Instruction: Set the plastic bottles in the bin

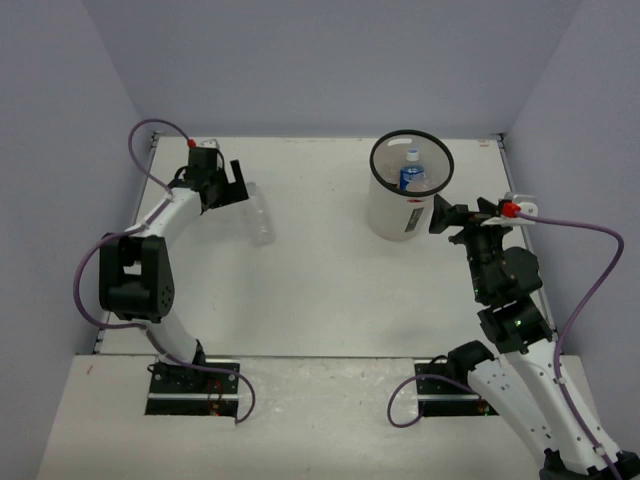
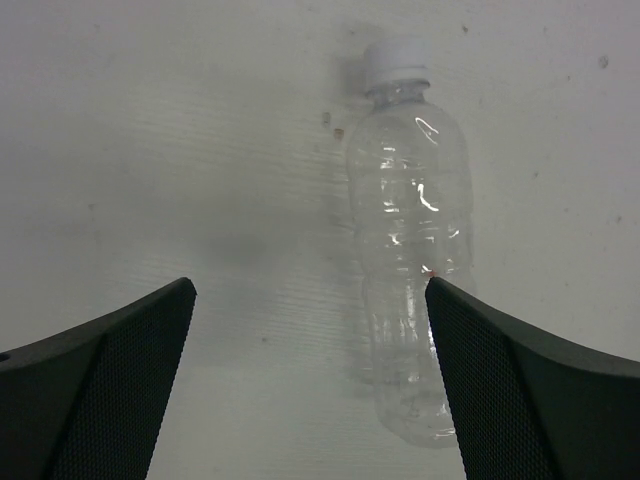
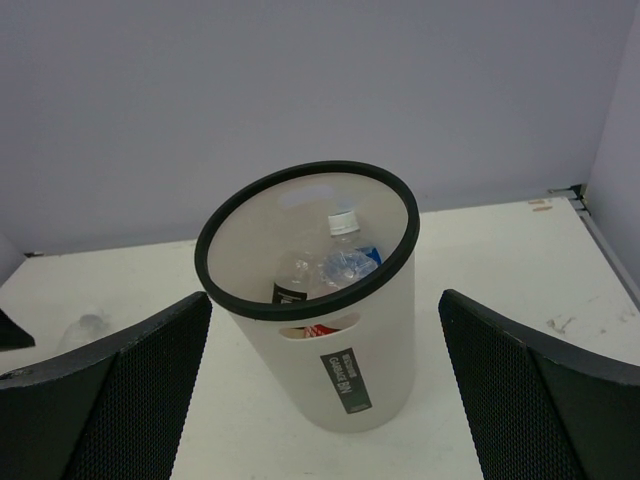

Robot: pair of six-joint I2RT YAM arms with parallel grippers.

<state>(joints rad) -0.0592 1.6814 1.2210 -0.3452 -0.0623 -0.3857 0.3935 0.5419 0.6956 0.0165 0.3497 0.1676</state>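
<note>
left hand (image 2: pixel 310 290): hovering spread wide above the clear bottle (image 2: pixel 410 250)
clear bottle: lying on the bench (image 1: pixel 330 280), off-centre under the hand
tip: centring first, then lowering, squeezing mid-body
right hand (image 3: pixel 325 297): spread, facing the bin (image 3: pixel 370 330)

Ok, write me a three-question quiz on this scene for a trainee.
1. True or false: the clear bottle lies on the table, outside the bin.
2. The right gripper points at: A the clear bottle; B the bin; C a bare wall.
3. Fill in: the left gripper and the right gripper both stand ____.
Key: 1 true; 2 B; 3 open.
</note>
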